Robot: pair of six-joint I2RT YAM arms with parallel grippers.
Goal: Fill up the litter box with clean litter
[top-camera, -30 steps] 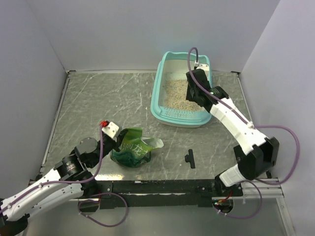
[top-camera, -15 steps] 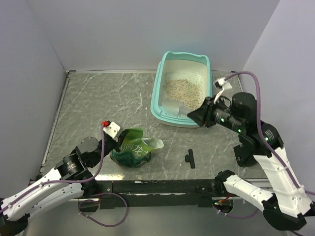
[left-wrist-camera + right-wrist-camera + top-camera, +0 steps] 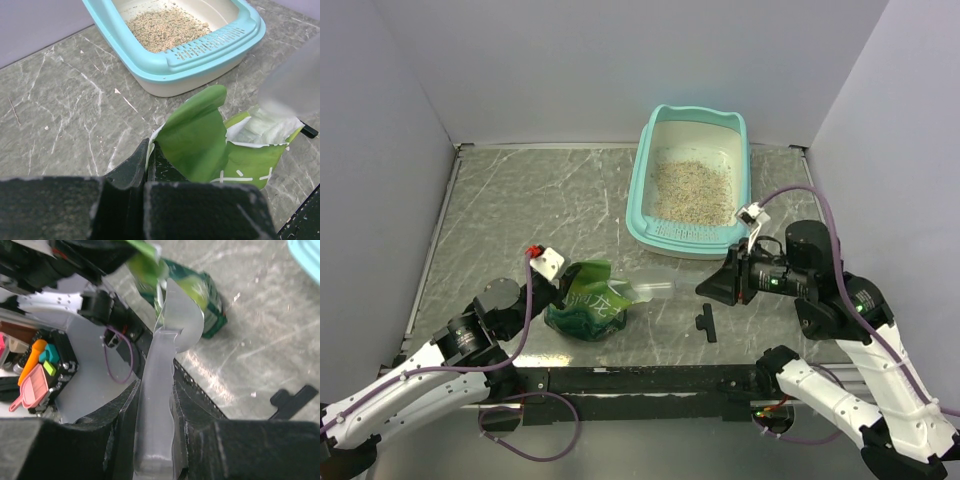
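1. Top external view, held against the frame a second earlier: the left gripper (image 3: 560, 288) at the near left has not shifted. Its jaws are clamped tight on the left edge of the crinkled green foil pouch (image 3: 588, 308), which stands open-mouthed on the table.
2. The right gripper (image 3: 708, 289) has changed most. A second ago its arm reached out over the box. Half a second ago it hung by the box's near right corner. Now it sits drawn back over the table's middle, pointing left at the pouch.
3. Its jaws are closed on the handle of a translucent plastic scoop (image 3: 655, 290), and the right wrist view shows that handle pinched between both fingers (image 3: 192, 412). The scoop's bowl is at the pouch's mouth; whether they touch cannot be told.
4. A small black T-shaped plastic piece (image 3: 705, 322) lies just nearer than that gripper, where it lay before.
5. The large teal plastic litter box (image 3: 695, 233), white inside, stays at the far right of centre by the back wall. The clean litter (image 3: 692, 190), beige-tan granules, lies in a loose pile on its floor.
6. White print (image 3: 235, 176) marks the pouch's front; only partial strokes show, unreadable.
7. The grey marbled table top (image 3: 520, 200) is veined and scratched, with a black rail (image 3: 640, 380) along its near edge. Pale lavender wall panels (image 3: 570, 70) close the left, far and right sides.
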